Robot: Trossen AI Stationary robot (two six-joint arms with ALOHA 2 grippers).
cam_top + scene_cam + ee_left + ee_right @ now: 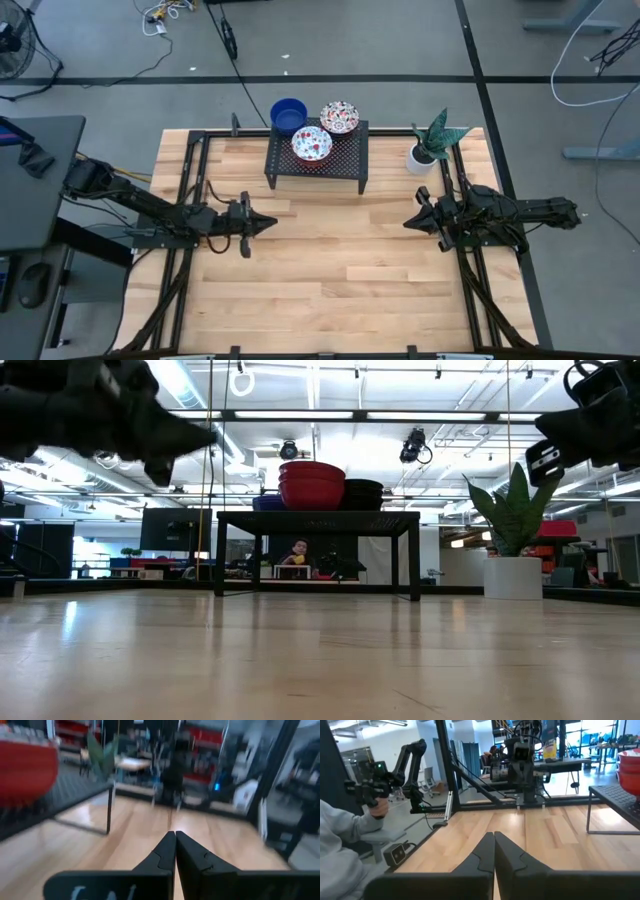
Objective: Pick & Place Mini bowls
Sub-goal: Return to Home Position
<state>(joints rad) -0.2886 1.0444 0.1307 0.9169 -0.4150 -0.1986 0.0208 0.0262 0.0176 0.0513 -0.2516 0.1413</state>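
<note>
Three mini bowls show in the high view. Two white floral bowls (312,145) (339,117) rest by their bases on a small black perforated stand (345,155). A solid blue bowl (288,115) sits at the stand's far left corner. In the low view the bowls (311,485) show as a red stack, a blue bowl and a black stack on the stand. My left gripper (270,224) hovers shut above the table, near the stand's left side. My right gripper (408,221) hovers shut at the table's right. Both hold nothing.
A white pot with a green plant (428,148) stands at the table's far right corner. Black frame rails (190,200) run along both table sides. Bare wood (340,260) lies between the grippers. A person's sleeve and hand on a controller (370,805) show beyond the table.
</note>
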